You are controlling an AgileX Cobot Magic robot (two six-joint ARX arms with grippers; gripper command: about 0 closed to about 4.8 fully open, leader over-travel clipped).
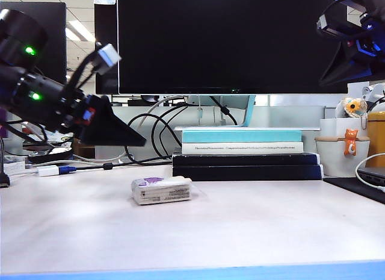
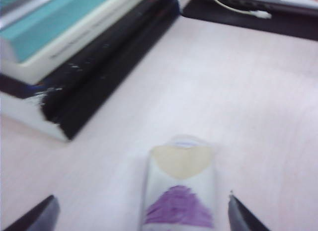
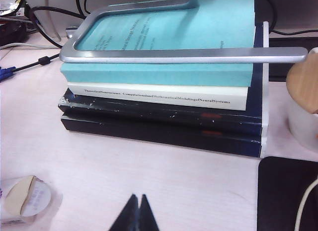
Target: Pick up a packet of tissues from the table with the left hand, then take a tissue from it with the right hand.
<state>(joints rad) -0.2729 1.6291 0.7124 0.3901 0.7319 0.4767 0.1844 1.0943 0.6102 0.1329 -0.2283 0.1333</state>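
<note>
The packet of tissues (image 1: pixel 161 189) lies flat on the pale table (image 1: pixel 271 232), left of the middle. It is white with a purple patch on top. In the left wrist view the packet (image 2: pixel 180 191) sits between the tips of my left gripper (image 2: pixel 141 210), nearer one finger, and cream tissue (image 2: pixel 181 161) shows at its far end. The left gripper (image 1: pixel 129 135) is open and hangs above and to the left of the packet, not touching it. My right gripper (image 1: pixel 355 57) is high at the upper right. Its jaws (image 3: pixel 137 198) are shut on nothing, with the packet (image 3: pixel 22 198) off to one side.
A stack of books (image 1: pixel 246 153) stands behind the packet under a black monitor (image 1: pixel 231 39). Cables (image 1: pixel 150 129) trail at the back left. A white cup with an orange cat figure (image 1: pixel 343 153) and a black pad (image 1: pixel 361 186) are at the right.
</note>
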